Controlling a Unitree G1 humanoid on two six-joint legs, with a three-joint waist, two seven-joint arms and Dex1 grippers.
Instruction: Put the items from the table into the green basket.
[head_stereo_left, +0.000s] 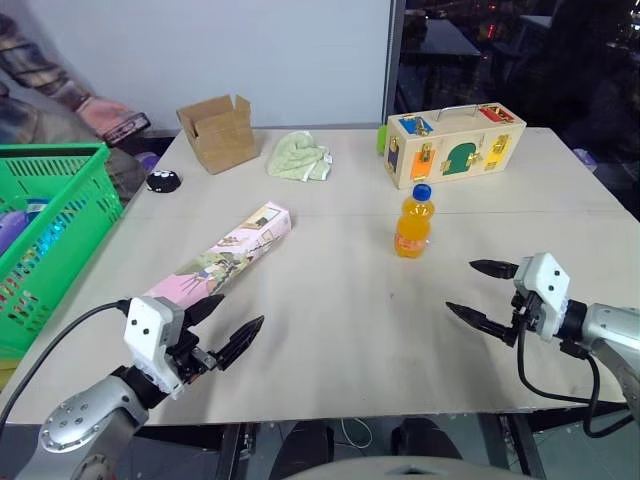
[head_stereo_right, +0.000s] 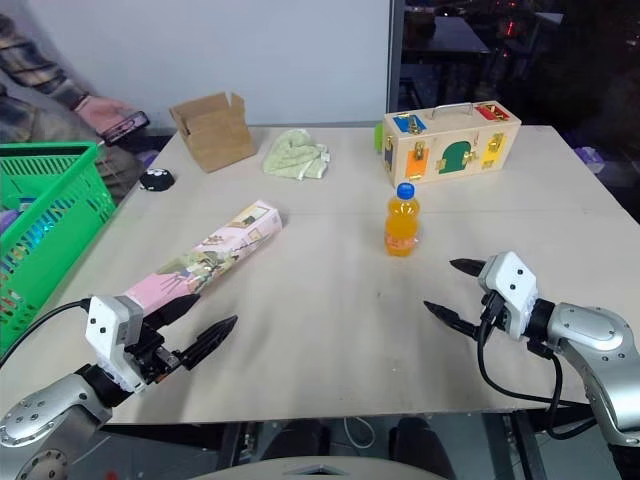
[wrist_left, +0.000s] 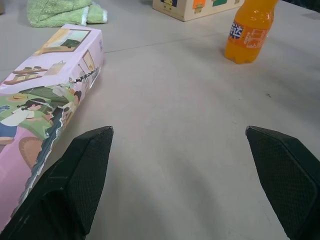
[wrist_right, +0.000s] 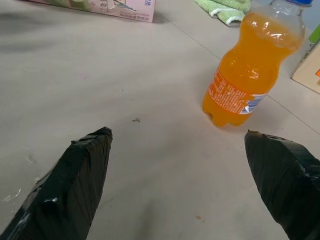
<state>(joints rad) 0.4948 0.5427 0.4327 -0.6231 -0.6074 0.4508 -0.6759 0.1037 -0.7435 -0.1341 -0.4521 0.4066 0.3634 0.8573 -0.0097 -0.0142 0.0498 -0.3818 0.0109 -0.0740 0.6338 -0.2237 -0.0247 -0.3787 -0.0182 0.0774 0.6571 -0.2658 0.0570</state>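
Progress: bottle (head_stereo_left: 413, 222) and pink carton (head_stereo_left: 222, 258) still lying on table (head_stereo_left: 330, 310), outside green basket (head_stereo_left: 60, 215).
Left gripper (head_stereo_left: 225, 325): fingers spread, holding nothing.
Right gripper (head_stereo_left: 482, 293): fingers spread, holding nothing.

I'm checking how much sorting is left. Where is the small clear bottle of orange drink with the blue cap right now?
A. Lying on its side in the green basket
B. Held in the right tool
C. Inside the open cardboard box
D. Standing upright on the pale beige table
D: the small clear bottle of orange drink stands upright on the pale beige table, apart from both open tools.
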